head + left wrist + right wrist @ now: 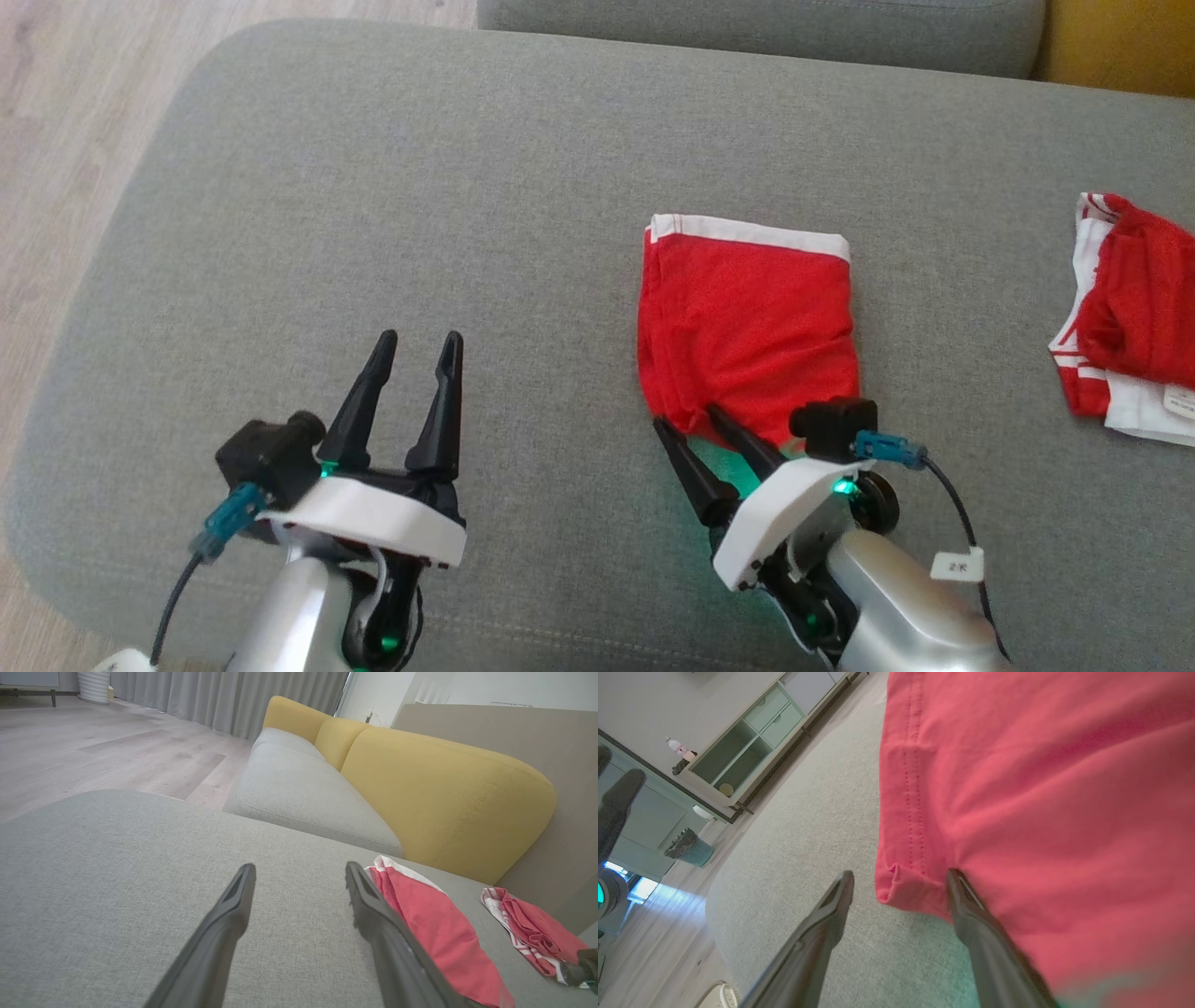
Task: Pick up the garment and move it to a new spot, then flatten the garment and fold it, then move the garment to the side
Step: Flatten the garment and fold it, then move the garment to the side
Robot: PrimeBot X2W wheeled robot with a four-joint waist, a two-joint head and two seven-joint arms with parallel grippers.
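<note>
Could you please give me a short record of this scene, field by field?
surface: grey cushion
red garment: folded, lying flat, white band at its far edge
second garment: red and white, crumpled, far right of the cushion
left claw: open, above bare cushion, left of the red garment
right claw: open, at the red garment's near corner, not gripping
stage: fold looks done; move aside not yet done

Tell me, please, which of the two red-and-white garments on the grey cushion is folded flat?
The red garment with a white top band, beside the right gripper; the striped red-and-white garment farther right lies crumpled.
</note>
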